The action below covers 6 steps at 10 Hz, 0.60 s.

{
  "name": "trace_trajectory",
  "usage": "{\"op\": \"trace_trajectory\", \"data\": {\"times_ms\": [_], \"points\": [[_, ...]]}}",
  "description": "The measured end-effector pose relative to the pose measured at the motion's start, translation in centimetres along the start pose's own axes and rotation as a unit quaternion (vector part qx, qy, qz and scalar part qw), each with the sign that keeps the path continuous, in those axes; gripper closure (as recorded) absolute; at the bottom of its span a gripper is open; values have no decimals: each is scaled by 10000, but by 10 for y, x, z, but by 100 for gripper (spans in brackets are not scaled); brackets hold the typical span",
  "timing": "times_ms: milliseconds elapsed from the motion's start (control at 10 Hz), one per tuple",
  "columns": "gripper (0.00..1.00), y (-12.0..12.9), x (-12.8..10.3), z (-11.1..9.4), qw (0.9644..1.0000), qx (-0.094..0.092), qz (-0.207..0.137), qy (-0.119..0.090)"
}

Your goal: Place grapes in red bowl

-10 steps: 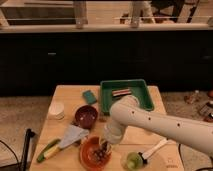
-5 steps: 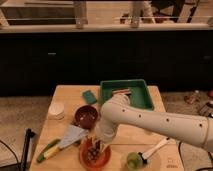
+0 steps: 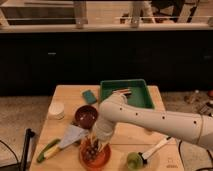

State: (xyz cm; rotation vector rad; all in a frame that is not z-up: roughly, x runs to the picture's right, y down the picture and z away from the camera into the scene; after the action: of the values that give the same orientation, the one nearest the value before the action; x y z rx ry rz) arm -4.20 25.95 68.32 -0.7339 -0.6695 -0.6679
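Note:
The red bowl (image 3: pixel 95 159) stands near the table's front edge, left of the middle. My gripper (image 3: pixel 96 145) points down into it from the white arm (image 3: pixel 150 120) that reaches in from the right. The grapes (image 3: pixel 91 150), a small dark cluster, are between the fingers, low inside the bowl. The gripper is half open and letting go of them. I cannot tell whether the grapes touch the bowl's floor.
A maroon bowl (image 3: pixel 86 116) stands just behind the red one. A green tray (image 3: pixel 126 94) and a green sponge (image 3: pixel 89 96) are at the back. A white lid (image 3: pixel 56 110), grey cloth (image 3: pixel 71 135) and green vegetable (image 3: pixel 46 150) lie left. A green fruit (image 3: pixel 133 160) and a brush (image 3: pixel 156 148) lie right.
The arm has swung left and bent more, and the gripper has stayed at about the same height and begun to open.

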Motion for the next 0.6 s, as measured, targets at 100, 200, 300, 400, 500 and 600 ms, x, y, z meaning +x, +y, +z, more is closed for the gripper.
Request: {"op": "trace_trajectory", "data": {"times_ms": [100, 200, 300, 400, 500, 600], "points": [[29, -1, 2, 0, 10000, 5, 31, -15], [22, -1, 5, 0, 10000, -7, 54, -24], [20, -1, 7, -1, 10000, -2, 68, -33], [20, -3, 9, -2, 10000, 4, 71, -43], [20, -5, 12, -3, 10000, 6, 65, -49], [20, -6, 13, -4, 10000, 13, 66, -60]]}}
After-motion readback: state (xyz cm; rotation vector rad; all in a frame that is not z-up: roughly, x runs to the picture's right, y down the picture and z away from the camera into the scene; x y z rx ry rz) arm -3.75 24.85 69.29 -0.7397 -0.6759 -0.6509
